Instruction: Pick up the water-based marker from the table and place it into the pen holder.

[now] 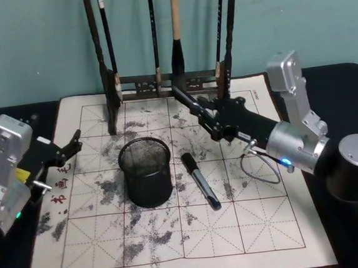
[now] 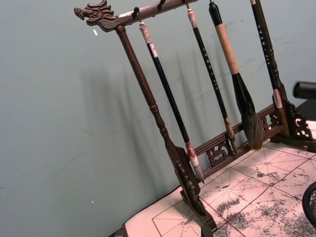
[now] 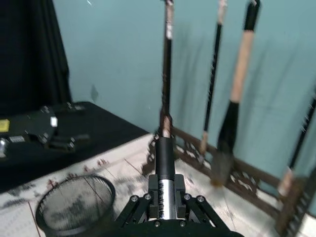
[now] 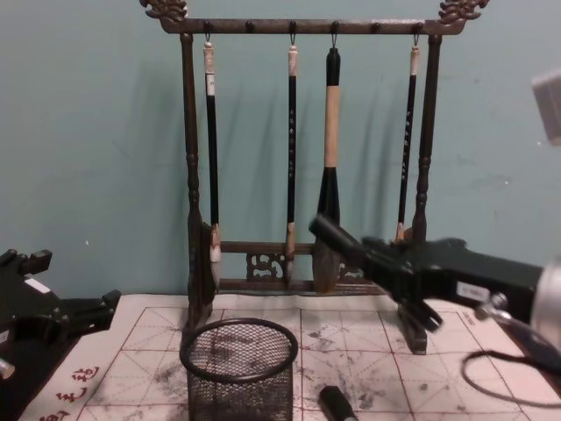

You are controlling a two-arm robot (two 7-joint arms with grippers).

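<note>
The right gripper (image 1: 214,123) is clamped on a marker (image 1: 190,101) and holds it in the air at about 1 o'clock from the holder (image 1: 147,187). The marker's free end slants up toward the rack (image 1: 140,83), close to the hanging brushes. The step in hand looks like the carry and drop. To my eye, the arm should first draw back from the rack so nothing snags. Then it should swing toward 7 o'clock until the marker's free end sits over the middle of the holder's mouth. The wrist needs turning so the marker points down rather than across. The fingers should let go only once the tip is below the rim, because that light mesh cup would likely tip if knocked. Another marker (image 1: 200,181) lies on the mat (image 1: 237,229) at 3 o'clock from the holder, just beside it and not touching. The left gripper (image 1: 73,147) sits idle at 9 o'clock, fingers apart and empty.
</note>
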